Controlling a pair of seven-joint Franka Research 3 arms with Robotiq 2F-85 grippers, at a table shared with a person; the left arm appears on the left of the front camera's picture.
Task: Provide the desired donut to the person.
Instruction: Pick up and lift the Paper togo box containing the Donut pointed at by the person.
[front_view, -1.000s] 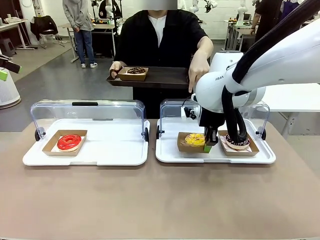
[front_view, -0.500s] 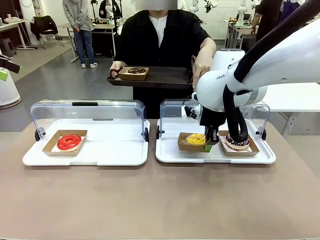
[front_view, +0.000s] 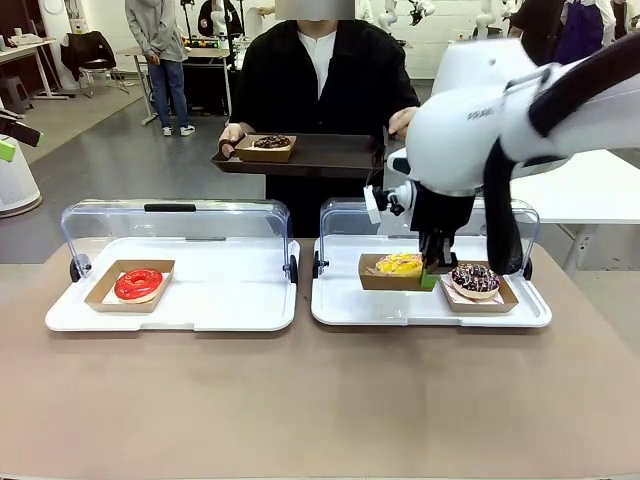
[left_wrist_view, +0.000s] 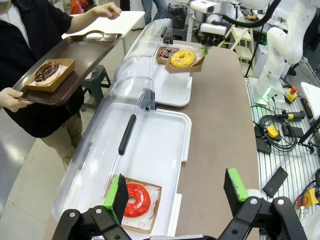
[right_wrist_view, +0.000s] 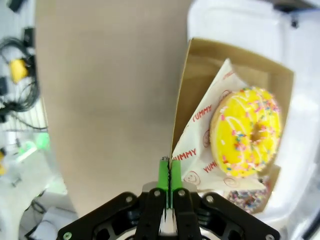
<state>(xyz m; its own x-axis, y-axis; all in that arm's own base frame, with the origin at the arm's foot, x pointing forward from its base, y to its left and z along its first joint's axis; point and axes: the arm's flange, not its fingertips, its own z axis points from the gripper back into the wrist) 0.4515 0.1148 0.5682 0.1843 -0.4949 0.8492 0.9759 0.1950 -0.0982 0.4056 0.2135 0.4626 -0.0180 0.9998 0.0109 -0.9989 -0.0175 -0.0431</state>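
A glossy white right arm (front_view: 500, 120) is wrapped by a black cable (front_view: 505, 215); green pads (right_wrist_view: 167, 175) are fitted to its black pincer (right_wrist_view: 169, 172).

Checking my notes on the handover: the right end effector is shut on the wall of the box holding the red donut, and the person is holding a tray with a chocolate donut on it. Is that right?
Not quite. The right end effector is shut on the wall of the box holding the yellow donut, as the right wrist view shows. The red donut sits untouched on the other white tray. The person does hold a dark tray with a chocolate donut.
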